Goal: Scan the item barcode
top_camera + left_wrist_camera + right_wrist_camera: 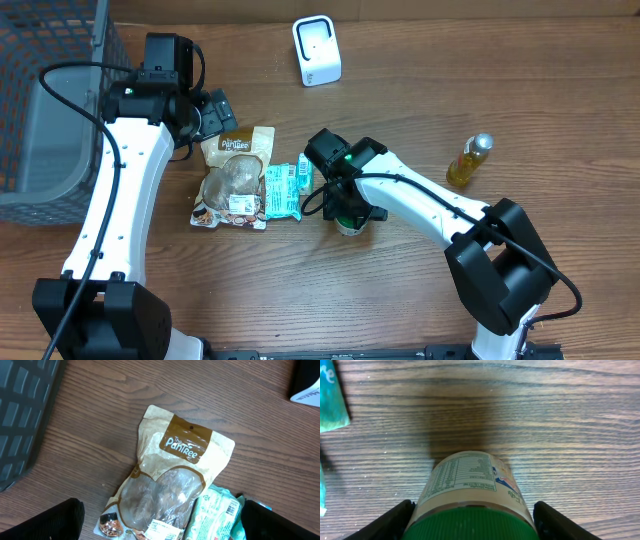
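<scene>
A jar with a green lid (470,485) and a printed nutrition label stands on the wooden table, right of centre (350,224). My right gripper (472,521) is lowered over it and open, one black finger (395,520) on each side, close to the jar's wall. A white scanner (317,50) stands at the back of the table. My left gripper (162,525) hangs wide open above a brown "Pantree" pouch (175,475) and holds nothing. In the overhead view the left gripper (215,115) is just behind that pouch (235,175).
A teal packet (282,190) with a barcode lies between the pouch and the jar, and shows at the left wrist view's lower right (215,515). A small bottle of yellow oil (468,160) stands to the right. A grey mesh basket (45,100) fills the far left.
</scene>
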Action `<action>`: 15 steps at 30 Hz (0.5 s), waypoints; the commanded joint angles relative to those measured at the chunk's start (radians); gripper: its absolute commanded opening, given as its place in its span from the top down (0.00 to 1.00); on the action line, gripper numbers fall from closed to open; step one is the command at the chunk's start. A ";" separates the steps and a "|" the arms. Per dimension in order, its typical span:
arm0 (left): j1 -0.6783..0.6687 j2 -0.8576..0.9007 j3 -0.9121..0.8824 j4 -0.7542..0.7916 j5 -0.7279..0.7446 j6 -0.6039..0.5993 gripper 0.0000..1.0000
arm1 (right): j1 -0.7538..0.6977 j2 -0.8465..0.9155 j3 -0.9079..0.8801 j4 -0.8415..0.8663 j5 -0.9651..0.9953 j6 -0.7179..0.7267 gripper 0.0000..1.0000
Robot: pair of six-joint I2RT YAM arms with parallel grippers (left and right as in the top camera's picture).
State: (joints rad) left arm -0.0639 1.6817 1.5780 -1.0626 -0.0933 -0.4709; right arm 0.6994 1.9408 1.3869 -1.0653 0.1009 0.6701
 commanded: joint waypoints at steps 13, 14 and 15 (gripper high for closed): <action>-0.002 -0.006 0.012 0.000 -0.007 0.003 0.00 | -0.003 0.003 -0.014 0.025 0.026 0.010 0.23; -0.002 -0.006 0.012 0.000 -0.006 0.003 0.01 | -0.003 0.003 -0.029 0.044 0.026 0.010 0.23; -0.002 -0.006 0.012 0.000 -0.006 0.003 0.00 | -0.003 0.003 -0.034 0.051 0.026 0.010 0.24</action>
State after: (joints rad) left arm -0.0639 1.6817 1.5780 -1.0626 -0.0933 -0.4709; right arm 0.6994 1.9408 1.3796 -1.0340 0.1123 0.6769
